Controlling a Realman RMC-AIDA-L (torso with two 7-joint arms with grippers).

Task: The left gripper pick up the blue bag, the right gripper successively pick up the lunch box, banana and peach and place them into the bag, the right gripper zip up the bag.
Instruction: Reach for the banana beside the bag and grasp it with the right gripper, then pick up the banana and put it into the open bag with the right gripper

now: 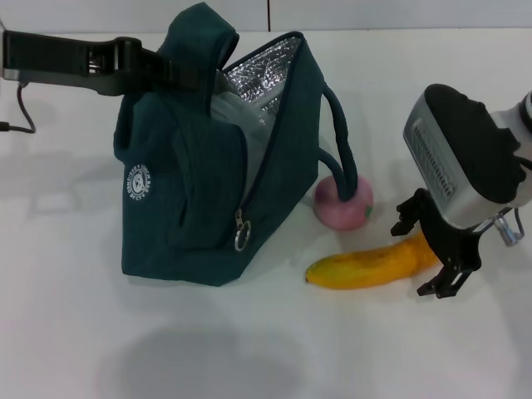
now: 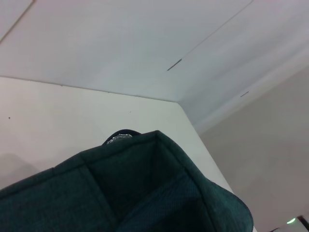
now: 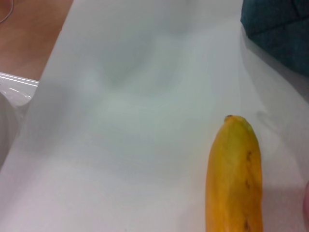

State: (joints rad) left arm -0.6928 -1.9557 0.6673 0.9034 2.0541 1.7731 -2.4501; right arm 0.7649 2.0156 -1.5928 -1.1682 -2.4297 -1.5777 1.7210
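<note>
The blue bag (image 1: 199, 191) stands on the white table with its mouth open and its silver foil lining showing. My left gripper (image 1: 170, 71) is shut on the top rim of the bag's side and holds it up; the bag's fabric fills the lower part of the left wrist view (image 2: 145, 193). A pale clear shape inside the bag's mouth looks like the lunch box (image 1: 233, 116). The banana (image 1: 370, 264) lies on the table to the right of the bag, also in the right wrist view (image 3: 235, 179). The peach (image 1: 342, 204) sits behind it, against the bag. My right gripper (image 1: 428, 253) is open, low, with fingers either side of the banana's right end.
The bag's loose handle (image 1: 341, 141) arches over the peach. The bag's zipper ring (image 1: 241, 241) hangs on its front. A corner of the bag (image 3: 280, 34) shows in the right wrist view. The table's edge and a clear object (image 3: 14, 89) lie beyond it.
</note>
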